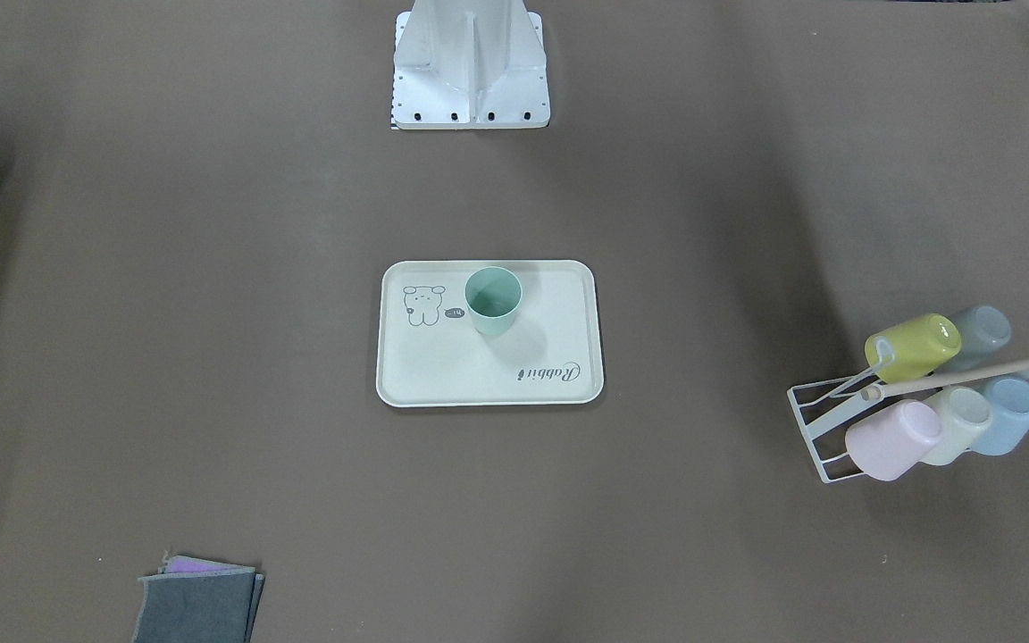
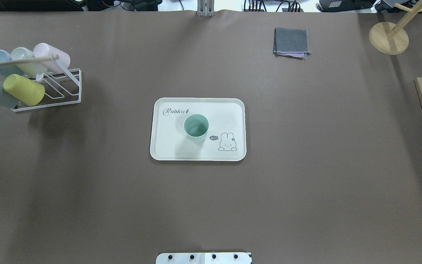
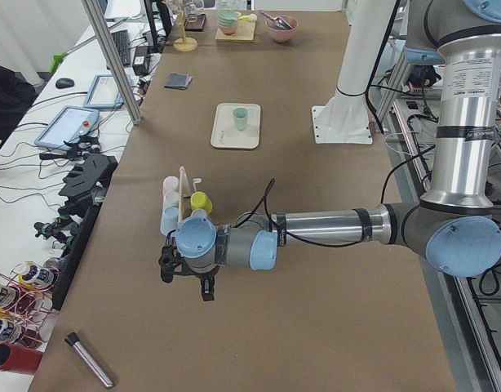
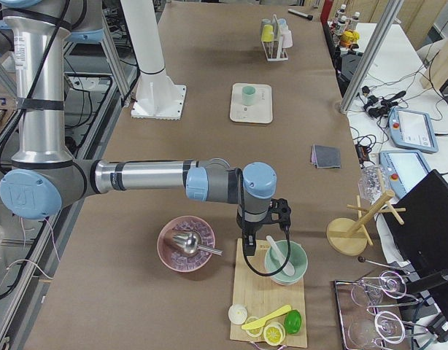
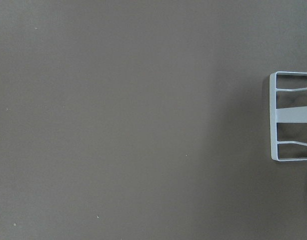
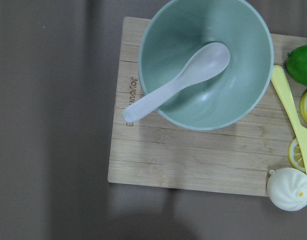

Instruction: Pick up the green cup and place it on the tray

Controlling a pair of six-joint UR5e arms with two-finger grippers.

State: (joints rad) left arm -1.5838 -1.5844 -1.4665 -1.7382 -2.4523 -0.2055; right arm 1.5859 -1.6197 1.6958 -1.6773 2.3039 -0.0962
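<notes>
The green cup (image 1: pixel 492 302) stands upright on the cream tray (image 1: pixel 443 366) at the table's middle, next to the small animal drawing. Both also show in the overhead view, the cup (image 2: pixel 196 128) on the tray (image 2: pixel 174 148). No gripper is near them. My left gripper (image 3: pixel 185 279) hangs over bare table beside the cup rack, far from the tray. My right gripper (image 4: pixel 262 235) hangs over the wooden board at the other end. Both show only in the side views, so I cannot tell whether they are open or shut.
A white wire rack (image 2: pixel 64 90) with several pastel cups, one yellow-green (image 2: pixel 24 90), stands at the table's left end. A folded grey cloth (image 2: pixel 291 42) lies far right. A wooden board (image 6: pixel 193 160) bears a teal bowl (image 6: pixel 243 95) with a spoon. A pink bowl (image 4: pixel 186 244) is beside it.
</notes>
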